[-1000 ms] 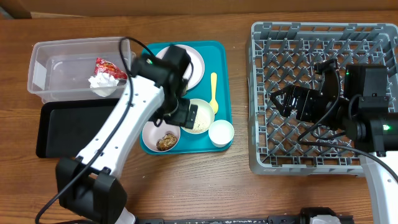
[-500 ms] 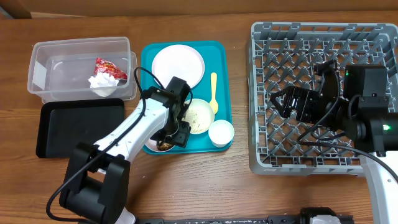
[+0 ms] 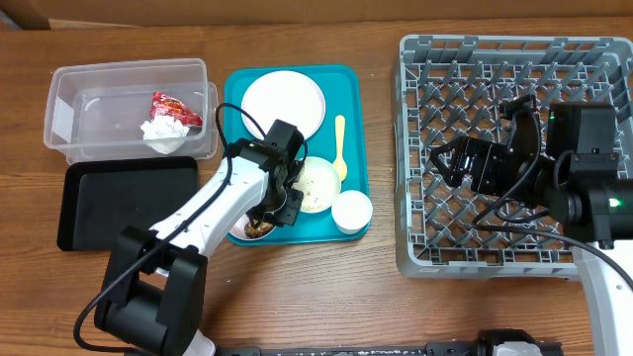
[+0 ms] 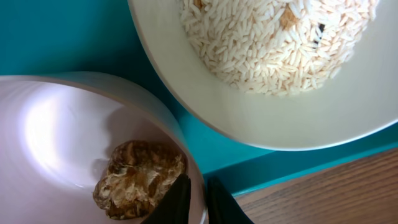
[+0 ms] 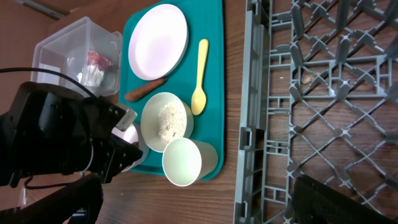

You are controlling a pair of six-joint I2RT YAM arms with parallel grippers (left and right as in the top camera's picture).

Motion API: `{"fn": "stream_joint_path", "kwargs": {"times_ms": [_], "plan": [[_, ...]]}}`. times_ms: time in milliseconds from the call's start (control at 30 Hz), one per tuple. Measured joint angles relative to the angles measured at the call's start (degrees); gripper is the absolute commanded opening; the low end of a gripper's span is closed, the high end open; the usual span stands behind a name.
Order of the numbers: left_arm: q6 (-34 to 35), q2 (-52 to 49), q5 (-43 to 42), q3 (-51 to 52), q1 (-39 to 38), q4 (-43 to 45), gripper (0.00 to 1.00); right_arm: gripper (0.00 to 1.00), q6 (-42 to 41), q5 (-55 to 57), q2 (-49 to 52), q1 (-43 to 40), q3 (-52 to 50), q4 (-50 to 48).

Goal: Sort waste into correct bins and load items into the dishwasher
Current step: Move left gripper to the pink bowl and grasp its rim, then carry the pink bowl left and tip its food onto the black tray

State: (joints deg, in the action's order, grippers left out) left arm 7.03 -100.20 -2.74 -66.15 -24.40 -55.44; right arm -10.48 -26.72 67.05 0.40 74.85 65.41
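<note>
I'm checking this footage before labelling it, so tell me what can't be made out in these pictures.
Overhead: the left arm covers the carrot, most of the lump bowl and the left pincer.
Left wrist: the bottom edge cuts off all of that pincer but its tips, astride the bowl's rim.
Right wrist: only a dark scrap of the right pincer shows at the bottom edge.

The left gripper [image 4: 198, 188] came down onto the small bowl [image 4: 56, 134] (the one holding the brown lump [image 4: 138, 177]) and pinched its rim.
</note>
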Motion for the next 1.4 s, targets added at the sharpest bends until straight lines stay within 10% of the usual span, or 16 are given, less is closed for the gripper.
{"fn": "stream_joint_path", "kwargs": {"times_ms": [667,1400], "plan": [[1.6,0.4,3.1,0.9,-0.7,-2.6,0.04,1.0,0.0,0.0,0.0,0.0,0.0,0.2],[5.0,0.9,1.4,-29.8,7.4,-29.0,0.04,1.0,0.0,0.0,0.0,0.0,0.0,0.2]]}}
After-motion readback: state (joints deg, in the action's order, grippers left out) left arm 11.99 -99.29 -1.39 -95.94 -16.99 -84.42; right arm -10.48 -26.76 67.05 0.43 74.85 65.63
